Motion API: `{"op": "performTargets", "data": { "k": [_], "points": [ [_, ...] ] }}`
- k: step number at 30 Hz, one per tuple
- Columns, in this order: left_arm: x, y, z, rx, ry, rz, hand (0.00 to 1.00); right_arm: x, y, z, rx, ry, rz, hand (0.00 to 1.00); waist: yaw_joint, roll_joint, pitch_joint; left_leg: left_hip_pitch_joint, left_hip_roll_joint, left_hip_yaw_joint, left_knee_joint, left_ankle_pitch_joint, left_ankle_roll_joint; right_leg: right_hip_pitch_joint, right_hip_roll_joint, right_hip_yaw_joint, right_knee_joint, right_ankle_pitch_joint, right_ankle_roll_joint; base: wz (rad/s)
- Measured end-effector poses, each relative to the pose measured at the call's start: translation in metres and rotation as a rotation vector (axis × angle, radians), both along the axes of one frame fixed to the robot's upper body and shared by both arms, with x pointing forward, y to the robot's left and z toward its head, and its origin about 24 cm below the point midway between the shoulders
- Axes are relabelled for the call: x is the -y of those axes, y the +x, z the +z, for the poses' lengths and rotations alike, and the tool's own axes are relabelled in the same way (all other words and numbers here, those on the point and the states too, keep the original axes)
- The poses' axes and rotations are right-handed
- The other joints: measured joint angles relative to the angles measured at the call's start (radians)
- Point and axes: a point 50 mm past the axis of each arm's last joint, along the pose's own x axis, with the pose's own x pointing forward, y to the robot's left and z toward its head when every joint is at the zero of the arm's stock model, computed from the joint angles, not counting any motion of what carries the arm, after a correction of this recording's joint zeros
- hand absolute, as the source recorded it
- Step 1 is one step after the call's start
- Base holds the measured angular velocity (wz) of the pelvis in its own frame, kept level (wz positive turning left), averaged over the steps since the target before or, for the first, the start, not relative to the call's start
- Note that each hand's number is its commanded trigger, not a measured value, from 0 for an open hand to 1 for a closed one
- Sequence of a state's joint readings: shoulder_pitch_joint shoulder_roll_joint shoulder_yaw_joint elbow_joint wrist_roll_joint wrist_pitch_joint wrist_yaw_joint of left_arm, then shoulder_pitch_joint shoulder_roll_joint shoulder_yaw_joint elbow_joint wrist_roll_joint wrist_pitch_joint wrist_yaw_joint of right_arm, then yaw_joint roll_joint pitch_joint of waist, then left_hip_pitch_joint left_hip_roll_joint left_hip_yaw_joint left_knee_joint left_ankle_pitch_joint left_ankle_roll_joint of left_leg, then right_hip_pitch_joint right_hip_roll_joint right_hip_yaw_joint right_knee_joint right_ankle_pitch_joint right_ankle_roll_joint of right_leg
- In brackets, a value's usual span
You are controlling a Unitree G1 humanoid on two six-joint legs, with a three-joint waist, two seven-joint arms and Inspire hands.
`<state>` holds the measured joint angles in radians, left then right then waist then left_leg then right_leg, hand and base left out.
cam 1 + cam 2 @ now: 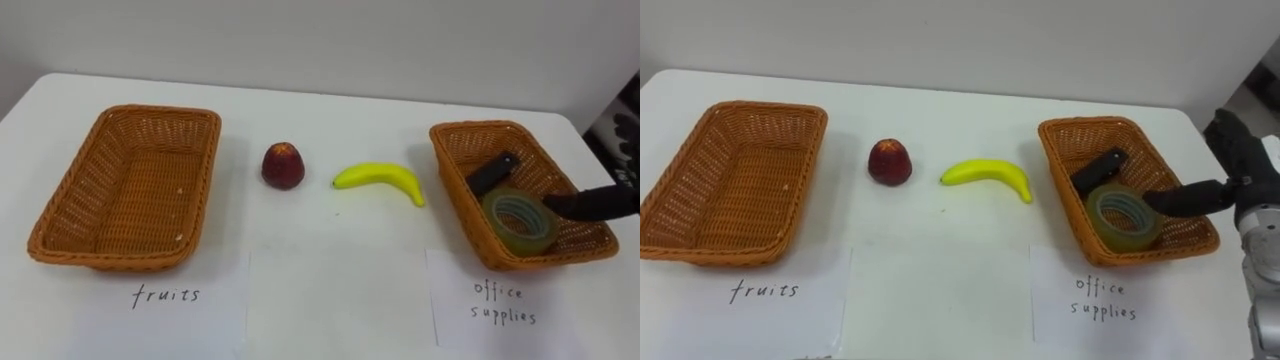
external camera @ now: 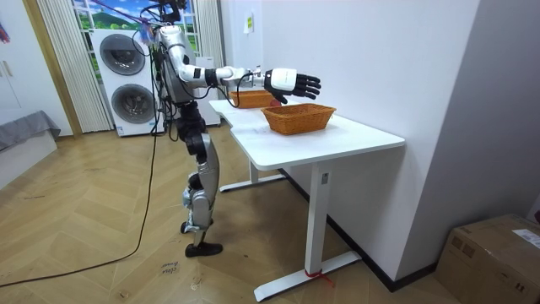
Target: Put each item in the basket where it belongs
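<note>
- Hovering at the outer rim of the right basket (image 1: 480,128), the right hand (image 1: 1237,165) is open, with its fingers stretched out and nothing in them.
- One dark finger reaches in over that rim toward the tape roll (image 1: 520,240); I cannot tell whether it touches the roll.
- The tape roll lies in the near end of the right basket, just beside the hand, and a dark item (image 1: 494,172) lies behind it in the same basket.
- The apple (image 1: 284,165) and the banana (image 1: 385,178) lie on the white tabletop (image 1: 330,110) between the two baskets, well apart from the hand. The banana is the nearer of the two to it.
- The left basket (image 1: 60,200) holds nothing.
- Count: two wicker baskets, one red apple, one yellow banana, one tape roll, one dark item.
- A paper sheet (image 1: 165,310) before the left basket carries the handwritten word "fruits". A sheet (image 1: 505,340) before the right basket reads "office supplies".
- In the room view the robot stands upright at the tabletop's edge, with its right arm held out level above the nearer basket.
</note>
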<state>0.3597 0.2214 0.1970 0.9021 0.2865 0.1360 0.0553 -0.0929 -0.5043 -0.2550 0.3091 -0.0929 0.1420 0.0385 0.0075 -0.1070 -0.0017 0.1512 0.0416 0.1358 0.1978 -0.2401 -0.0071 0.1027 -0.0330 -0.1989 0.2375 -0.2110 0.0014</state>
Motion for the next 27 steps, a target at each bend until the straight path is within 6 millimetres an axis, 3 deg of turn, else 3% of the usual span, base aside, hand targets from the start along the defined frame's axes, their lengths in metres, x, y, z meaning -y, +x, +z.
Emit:
{"op": "performTargets", "data": {
  "k": [16,24,27],
  "points": [
    [0.0,0.001,0.001,0.012,0.001,-0.007,0.0,0.003,0.002,0.01,0.025,-0.029,0.006,0.0,-0.002,-0.002,0.0005,0.001,-0.002,0.0,-0.002,0.0,0.0,0.004,0.001,0.002,-0.001,0.0,0.0,0.0],
    [-0.002,0.007,0.001,0.026,0.007,-0.013,0.0,-0.016,0.011,0.06,0.211,-0.134,0.111,0.0,-0.005,-0.005,0.0027,-0.004,-0.003,0.001,-0.006,0.0,0.0,-0.007,0.001,0.003,0.0,0.0,0.0,0.0],
    [-0.004,0.01,0.002,0.033,0.012,-0.017,0.0,-0.021,0.013,0.068,0.246,-0.144,0.133,0.0,0.001,-0.012,0.0022,-0.005,-0.003,0.001,-0.006,0.0,0.0,-0.006,0.0,0.002,0.0,0.0,0.0,0.0]
  ]
}}
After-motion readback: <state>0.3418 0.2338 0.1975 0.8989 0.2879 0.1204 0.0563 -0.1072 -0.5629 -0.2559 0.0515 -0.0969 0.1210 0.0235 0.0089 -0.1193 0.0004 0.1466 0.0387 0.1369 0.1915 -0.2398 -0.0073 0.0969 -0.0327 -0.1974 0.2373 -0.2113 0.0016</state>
